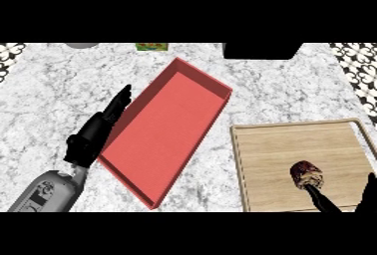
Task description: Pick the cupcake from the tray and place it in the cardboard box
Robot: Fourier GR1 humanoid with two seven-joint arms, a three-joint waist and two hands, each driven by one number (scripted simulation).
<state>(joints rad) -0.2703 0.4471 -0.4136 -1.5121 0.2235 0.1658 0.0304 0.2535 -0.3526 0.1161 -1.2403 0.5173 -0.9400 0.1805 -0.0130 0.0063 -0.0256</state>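
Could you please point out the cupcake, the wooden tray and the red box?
cupcake [306,174]: head view, its dark top.
wooden tray [269,149]: head view, bare floor.
red box [165,134]: head view, inner floor.

The left forearm [46,194] is seen entering from the lower left edge, grey, angled up and to the right. The left hand [92,137] is held open, its black fingers [117,102] stretched straight and pointing up and right. Of the right hand [324,199] only black fingers are shown at the lower right edge: one is extended up and left, another [368,191] is raised near the right border.
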